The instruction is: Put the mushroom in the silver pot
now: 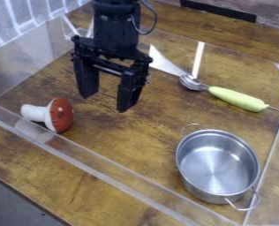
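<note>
The black tool [107, 91] hangs over the wooden counter [130, 141], pointing straight down, and its two dark fingers [129, 92] stand wide apart, released, with nothing between them. There's clear air under the fingertips; they touch nothing.

Down at the left, the mushroom [51, 114] lies on its side on the counter, glossy reddish-brown cap toward the right, thick white stem pointing left toward the clear wall. It sits below and to the left of the tool in this view, near it but not under it and not touching it.

Over at the lower right, the silver pot [217, 164] sits upright on the counter, shiny and shallow, and its inside shows only bare metal. A thin wire loop handle shows at its lower right edge. The pot is well apart from the mushroom, with open wood between the two.

Further back on the right, a metal spoon with a yellow-green handle [196, 71] rests with its bowl toward the back. The handle is angled down to the right. A clear plastic barrier [94, 172] runs along the front edge and up the left side of the work area.
</note>
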Robot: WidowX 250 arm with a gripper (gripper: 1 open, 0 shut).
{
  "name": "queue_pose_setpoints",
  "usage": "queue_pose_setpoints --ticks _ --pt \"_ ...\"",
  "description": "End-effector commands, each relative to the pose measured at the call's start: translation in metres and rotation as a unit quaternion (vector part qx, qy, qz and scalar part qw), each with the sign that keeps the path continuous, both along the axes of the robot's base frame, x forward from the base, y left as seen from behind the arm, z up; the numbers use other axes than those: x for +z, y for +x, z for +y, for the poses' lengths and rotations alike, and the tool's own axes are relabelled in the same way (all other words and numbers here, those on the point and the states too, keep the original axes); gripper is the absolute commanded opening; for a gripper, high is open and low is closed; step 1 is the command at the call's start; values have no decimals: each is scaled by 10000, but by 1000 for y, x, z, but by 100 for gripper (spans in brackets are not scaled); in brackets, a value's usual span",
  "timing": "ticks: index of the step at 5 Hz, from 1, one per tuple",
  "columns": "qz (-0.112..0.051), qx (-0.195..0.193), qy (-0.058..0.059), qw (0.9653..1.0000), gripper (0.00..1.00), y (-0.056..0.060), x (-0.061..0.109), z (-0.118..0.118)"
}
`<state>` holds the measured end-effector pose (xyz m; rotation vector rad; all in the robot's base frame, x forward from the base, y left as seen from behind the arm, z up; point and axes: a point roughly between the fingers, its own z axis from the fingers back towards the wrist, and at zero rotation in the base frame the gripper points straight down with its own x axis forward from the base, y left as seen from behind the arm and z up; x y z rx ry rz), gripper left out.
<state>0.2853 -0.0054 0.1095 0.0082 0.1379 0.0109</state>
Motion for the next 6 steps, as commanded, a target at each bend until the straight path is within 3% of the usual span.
queue_pose_setpoints --ticks 1,2,3,6 --pt "-146 476 99 9987 100 -1 5 21" --pt "-214 955 217 9950 100 -1 5 39" --pt "-252 1420 358 9889 100 -1 2 59" --pt "-194 2040 607 9769 100 7 -38 87"
